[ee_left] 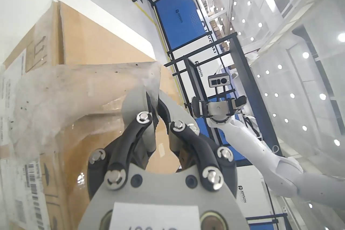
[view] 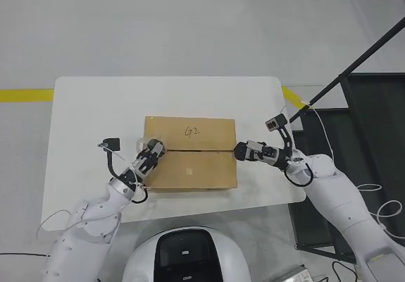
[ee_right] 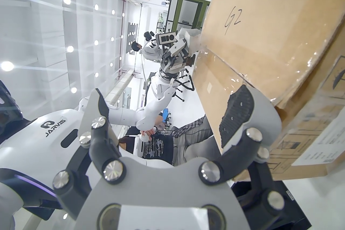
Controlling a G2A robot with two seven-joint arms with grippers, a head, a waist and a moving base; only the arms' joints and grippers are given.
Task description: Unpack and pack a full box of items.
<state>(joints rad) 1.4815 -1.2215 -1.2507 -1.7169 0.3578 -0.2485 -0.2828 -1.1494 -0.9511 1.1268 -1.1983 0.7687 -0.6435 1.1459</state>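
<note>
A closed brown cardboard box (view: pixel 190 153) lies in the middle of the white table (view: pixel 89 106), its two top flaps meeting at a centre seam under clear tape. My left gripper (view: pixel 151 153) sits at the box's left end, shut on a peeled, crumpled strip of that tape (ee_left: pixel 80 91), which lifts off the box (ee_left: pixel 89 39). My right gripper (view: pixel 242 151) stands open at the box's right end, level with the seam; one finger pad (ee_right: pixel 237 113) rests against the top corner of the box (ee_right: pixel 269 34), the other finger (ee_right: pixel 95 112) hangs free of it.
A dark metal rack (view: pixel 371 141) stands just off the table's right side, close behind the right arm. Bare table surface lies behind and to the left of the box. A yellow floor line (view: pixel 12 95) runs past the table's far left.
</note>
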